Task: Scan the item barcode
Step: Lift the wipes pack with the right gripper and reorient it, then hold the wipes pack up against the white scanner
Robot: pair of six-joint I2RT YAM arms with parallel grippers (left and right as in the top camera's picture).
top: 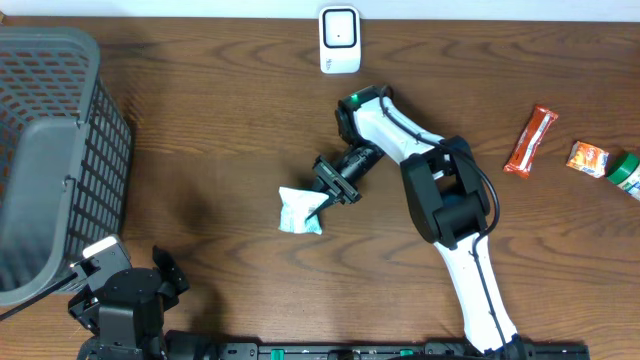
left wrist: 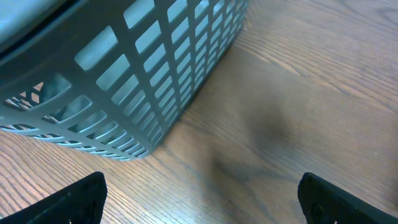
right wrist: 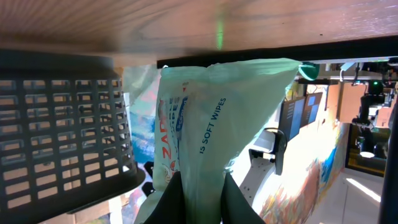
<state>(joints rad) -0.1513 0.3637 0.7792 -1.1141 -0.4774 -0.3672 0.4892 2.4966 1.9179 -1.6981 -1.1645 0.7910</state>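
Note:
The item is a pale green pack of soft wipes [top: 300, 210], held over the middle of the table. My right gripper [top: 330, 197] is shut on its edge. In the right wrist view the wipes pack [right wrist: 205, 118] fills the centre and my right gripper [right wrist: 202, 196] pinches its lower end between both fingers. A white barcode scanner [top: 339, 40] stands at the table's far edge, well apart from the pack. My left gripper [left wrist: 199, 199] hangs open high over bare wood beside the basket, nothing between its fingers; its arm [top: 120, 300] sits at the near left.
A grey mesh basket [top: 50, 150] takes up the left side of the table, and the same basket [left wrist: 130, 74] sits close ahead in the left wrist view. At the right lie an orange snack bar [top: 530, 140], an orange packet [top: 587, 158] and a green item [top: 628, 172].

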